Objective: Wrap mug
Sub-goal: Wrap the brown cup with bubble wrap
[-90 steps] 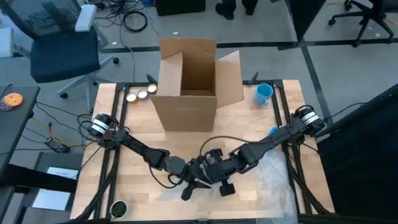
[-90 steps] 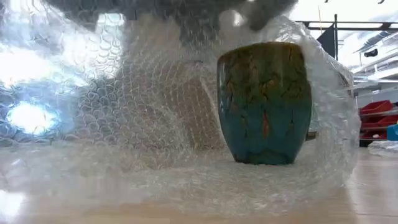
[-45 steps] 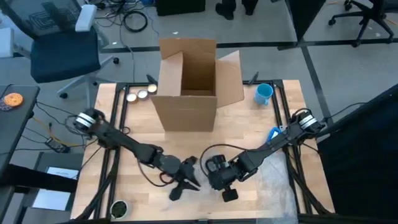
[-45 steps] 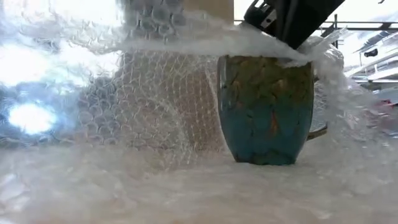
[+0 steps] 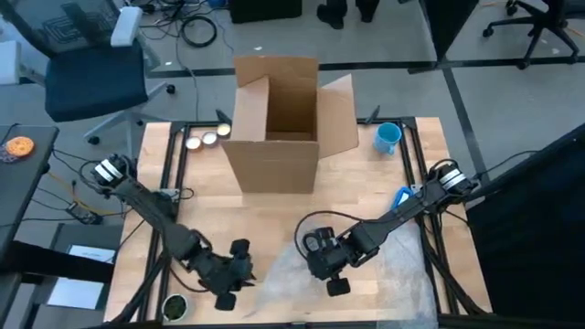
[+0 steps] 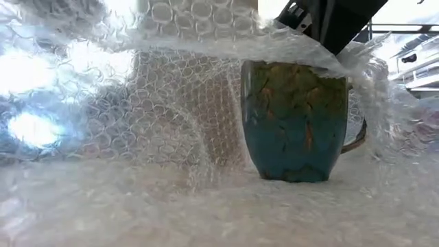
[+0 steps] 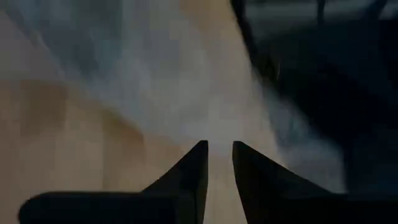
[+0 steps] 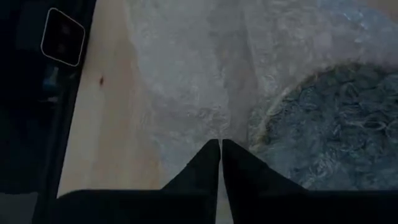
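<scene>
Our left end effector [image 5: 228, 291] has pulled away, fingers nearly together, empty. Our right end effector [image 5: 322, 259] pinches the wrap [image 6: 206, 41] over the mug [image 6: 293, 120] just beneath it; half-covered, we judge.

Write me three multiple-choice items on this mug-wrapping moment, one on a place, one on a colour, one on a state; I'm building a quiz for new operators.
1. Where does the cardboard box stand on the table?
A. near edge
B. far side, about the middle
C. left corner

2. What colour is the small mug beside the box?
A. blue
B. red
C. white

3. How does the bubble wrap lie over the teal mug?
A. only under it
B. draped over its top
C. rolled up beside it

Answers:
1 B, the high view shows it far and central.
2 A, plainly blue from above.
3 B, the low view shows wrap across its rim, below the right gripper.
</scene>
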Controlling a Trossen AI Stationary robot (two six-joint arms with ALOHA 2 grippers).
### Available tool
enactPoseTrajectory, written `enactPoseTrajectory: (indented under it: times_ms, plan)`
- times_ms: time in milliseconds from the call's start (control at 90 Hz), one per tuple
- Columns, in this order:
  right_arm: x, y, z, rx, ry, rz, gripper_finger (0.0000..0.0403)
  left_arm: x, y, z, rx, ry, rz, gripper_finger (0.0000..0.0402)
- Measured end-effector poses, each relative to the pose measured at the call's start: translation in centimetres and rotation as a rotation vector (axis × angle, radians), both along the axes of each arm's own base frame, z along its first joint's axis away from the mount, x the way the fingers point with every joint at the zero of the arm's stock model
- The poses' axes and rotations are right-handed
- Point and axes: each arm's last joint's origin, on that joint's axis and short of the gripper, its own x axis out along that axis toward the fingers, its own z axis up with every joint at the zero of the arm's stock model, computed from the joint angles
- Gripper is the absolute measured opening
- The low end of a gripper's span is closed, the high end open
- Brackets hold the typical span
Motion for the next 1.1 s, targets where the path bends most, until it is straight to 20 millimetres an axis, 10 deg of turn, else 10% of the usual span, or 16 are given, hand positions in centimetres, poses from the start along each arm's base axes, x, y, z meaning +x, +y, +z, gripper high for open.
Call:
enactPoseTrajectory:
  times_ms: [578,1100]
  plan:
    - [0.1,-0.6,-0.1,-0.002,0.023,-0.036,0.0,5.0,-1.5,-5.6,-0.023,-0.056,-0.196,0.006]
    - [0.1,-0.6,-0.1,0.008,0.025,-0.059,0.0,4.4,-0.4,-7.2,0.014,0.149,-0.117,0.006]
